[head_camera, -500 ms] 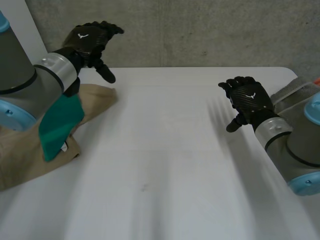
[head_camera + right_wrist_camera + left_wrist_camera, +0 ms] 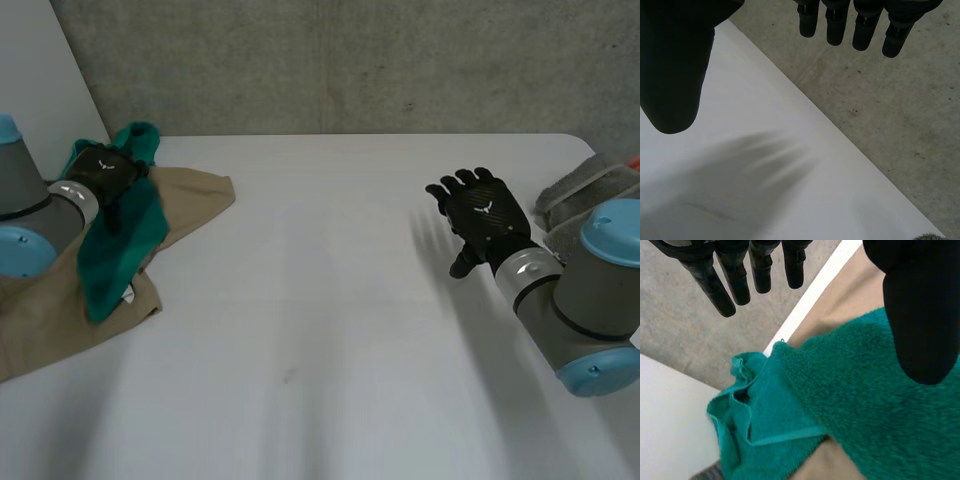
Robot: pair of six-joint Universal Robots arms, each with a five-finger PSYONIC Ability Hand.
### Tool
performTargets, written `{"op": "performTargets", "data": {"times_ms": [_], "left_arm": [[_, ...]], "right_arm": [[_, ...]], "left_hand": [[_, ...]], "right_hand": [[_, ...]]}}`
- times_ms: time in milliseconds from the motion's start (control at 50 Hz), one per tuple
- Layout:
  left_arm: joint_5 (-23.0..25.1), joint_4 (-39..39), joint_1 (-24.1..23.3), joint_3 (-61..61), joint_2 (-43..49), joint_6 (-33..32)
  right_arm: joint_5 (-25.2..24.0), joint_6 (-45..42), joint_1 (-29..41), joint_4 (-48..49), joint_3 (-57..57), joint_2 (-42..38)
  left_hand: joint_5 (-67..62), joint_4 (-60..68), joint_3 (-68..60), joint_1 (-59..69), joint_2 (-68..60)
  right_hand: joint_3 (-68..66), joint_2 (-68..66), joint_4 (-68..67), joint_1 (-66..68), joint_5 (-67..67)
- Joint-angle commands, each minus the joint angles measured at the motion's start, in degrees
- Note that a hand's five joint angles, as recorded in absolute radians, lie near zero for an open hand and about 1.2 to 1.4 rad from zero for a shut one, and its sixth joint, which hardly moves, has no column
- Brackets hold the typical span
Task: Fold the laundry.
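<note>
Two black hands show in my head view. The left hand (image 2: 105,172) hovers above the upper part of the green towel (image 2: 125,250). This towel is draped over a tan cloth (image 2: 190,200) at the left side of the white table (image 2: 320,320). The tan cloth spreads out from under the towel on both sides. The right hand (image 2: 480,222) hovers well apart from the towel, far across the table, with its fingers spread and straight and nothing in them. A grey cloth (image 2: 585,185) lies still farther from the towel, at the table's far right edge.

From the left wrist camera, the left hand (image 2: 920,315) has its thumb just over the fluffy pile of the green towel (image 2: 850,405). Its fingers (image 2: 737,285) are straight, apart from the thumb, and they reach out past the towel's bunched edge. Nothing is clamped between them. The tan cloth (image 2: 860,295) shows beside the towel, and also a little under it.

From the right wrist camera, the right hand (image 2: 670,65) is relaxed and wide. Its fingers (image 2: 836,25) are straight, with the thumb held away from them, above the bare table (image 2: 765,200).
</note>
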State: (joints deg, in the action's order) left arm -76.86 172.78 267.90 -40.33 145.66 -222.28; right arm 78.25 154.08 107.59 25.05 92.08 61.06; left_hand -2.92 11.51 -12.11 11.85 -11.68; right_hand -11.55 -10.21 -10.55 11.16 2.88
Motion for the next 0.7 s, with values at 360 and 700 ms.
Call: {"op": "performTargets", "data": {"times_ms": [360,700], "left_arm": [[-3.0,4.5,-1.2,2.5,6.8,-11.0],[-4.2,5.4,-9.5,-6.8,-18.7,11.2]], "right_arm": [[-0.1,-1.9,0.4,0.1,0.2,-0.3],[-0.1,-1.6,-0.5,0.2,0.3,1.3]], "left_hand": [[-54.4,55.8,-55.2,55.5,-55.6],[-67.1,68.5,-67.9,68.1,-68.3]], "right_hand": [[1.6,0.2,0.6,-1.2,-2.9],[1.6,0.2,0.6,-1.2,-2.9]]}}
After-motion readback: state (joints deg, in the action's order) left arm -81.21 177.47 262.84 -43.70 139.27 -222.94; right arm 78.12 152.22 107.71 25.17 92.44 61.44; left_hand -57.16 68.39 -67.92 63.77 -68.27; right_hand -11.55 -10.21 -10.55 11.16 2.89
